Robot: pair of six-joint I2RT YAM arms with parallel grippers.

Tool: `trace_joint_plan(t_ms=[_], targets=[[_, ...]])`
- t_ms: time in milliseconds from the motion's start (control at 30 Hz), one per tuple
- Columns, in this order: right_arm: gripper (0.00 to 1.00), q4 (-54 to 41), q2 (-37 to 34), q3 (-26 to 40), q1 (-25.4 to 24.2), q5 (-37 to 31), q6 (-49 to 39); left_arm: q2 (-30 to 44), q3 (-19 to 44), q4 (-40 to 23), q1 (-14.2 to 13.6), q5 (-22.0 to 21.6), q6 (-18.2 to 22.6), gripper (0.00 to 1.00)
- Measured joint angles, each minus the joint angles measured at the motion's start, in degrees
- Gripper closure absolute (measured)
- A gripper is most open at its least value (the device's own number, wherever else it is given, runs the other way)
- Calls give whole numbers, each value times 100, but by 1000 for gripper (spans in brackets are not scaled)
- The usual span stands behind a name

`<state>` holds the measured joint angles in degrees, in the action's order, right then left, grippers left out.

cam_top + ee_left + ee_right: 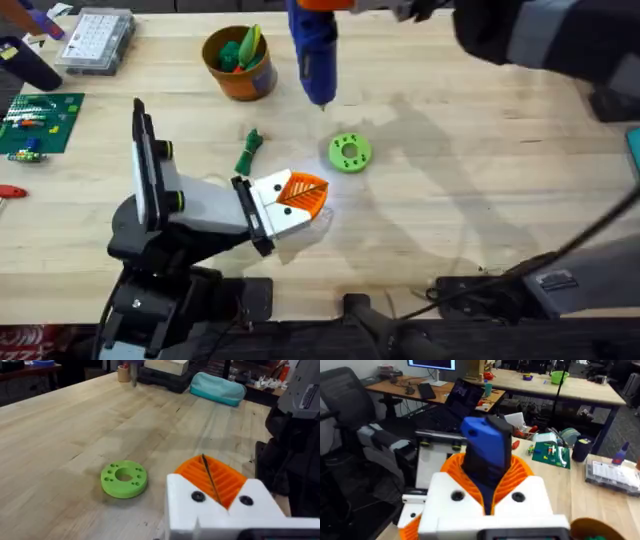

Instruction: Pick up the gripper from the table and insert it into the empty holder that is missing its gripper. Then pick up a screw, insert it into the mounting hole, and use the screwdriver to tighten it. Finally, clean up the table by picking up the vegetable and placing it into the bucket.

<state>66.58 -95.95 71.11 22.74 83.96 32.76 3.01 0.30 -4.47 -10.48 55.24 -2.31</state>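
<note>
Nearest the bases, the left gripper [303, 194] rests low over the table [450, 210], its orange ribbed pads [227, 480] pressed together. A thin dark line runs between them, and I cannot tell whether that is something pinched or only the seam. Just beyond it lies a lime-green disc [349, 152], flat on the wood. Beside the disc, the slim dark-green vegetable [248, 152] lies loose on the table, well short of the bucket.

Farther out, the right gripper [487, 485] is clamped around the body of the blue screwdriver [314, 50] and carries it upright, clear of the table, bit pointing down. Farthest, the bucket [240, 75] stands upright with green items already inside.

I judge the screwdriver step to be in hand, with the clean-up not yet begun. If the tool is on its way to the screw, the next move calls for bringing the bit straight down onto the screw head. If its work is done, it wants setting aside, so that a gripper is free to lift the vegetable across and drop it in the bucket
</note>
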Motion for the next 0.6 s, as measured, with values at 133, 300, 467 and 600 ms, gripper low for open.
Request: trace_joint_plan(t_ms=[133, 300, 467, 600], targets=[[955, -111, -375, 0, 12, -67, -13, -1, 0, 0, 0, -1, 0, 990], [955, -215, -703, 0, 12, -216, 162, 0, 0, 0, 0, -1, 0, 990], [955, -189, -714, 3, -28, -360, 280, 0, 0, 0, 0, -1, 0, 990], [955, -197, -715, 46, -214, -362, 381, 0, 0, 0, 0, -1, 0, 990]])
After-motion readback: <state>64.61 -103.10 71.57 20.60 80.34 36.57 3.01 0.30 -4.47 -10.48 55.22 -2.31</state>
